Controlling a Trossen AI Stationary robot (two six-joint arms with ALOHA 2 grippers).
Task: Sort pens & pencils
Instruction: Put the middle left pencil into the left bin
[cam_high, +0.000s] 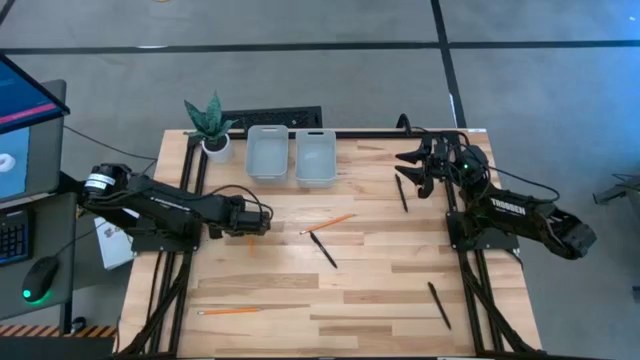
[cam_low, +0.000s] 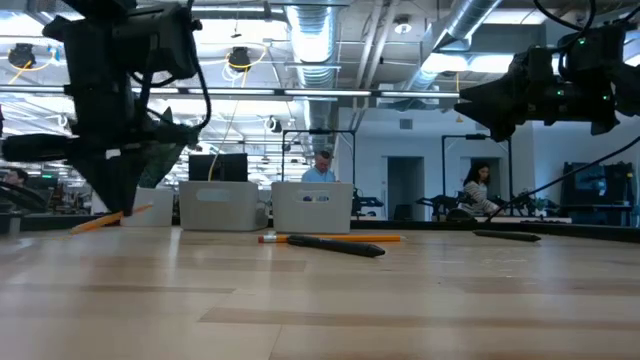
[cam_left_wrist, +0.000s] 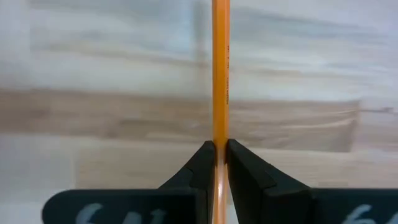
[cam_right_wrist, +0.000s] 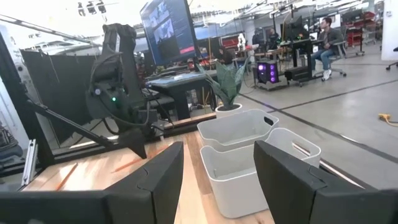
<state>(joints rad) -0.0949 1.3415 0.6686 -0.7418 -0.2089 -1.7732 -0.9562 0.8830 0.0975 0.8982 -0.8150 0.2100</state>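
- Left gripper (cam_left_wrist: 219, 163) was clamped on a pencil (cam_left_wrist: 221, 74) at the table's (cam_high: 400, 300) nine o'clock; the thin pinch could let it swivel or drop short of the bins (cam_high: 290, 155) at twelve
- Right gripper (cam_high: 415, 170), jaws apart, empty, hovered over a pen (cam_high: 401, 192) at two o'clock; it could nudge it

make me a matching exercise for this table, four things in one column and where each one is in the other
Things:
1. left gripper
2. right gripper
3. plant
4. two bins

Places or states:
a. side by side at the table's far edge
b. shut on a pencil
c. far left corner, in a white pot
d. open, above the table's right side

Pairs: 1-b, 2-d, 3-c, 4-a
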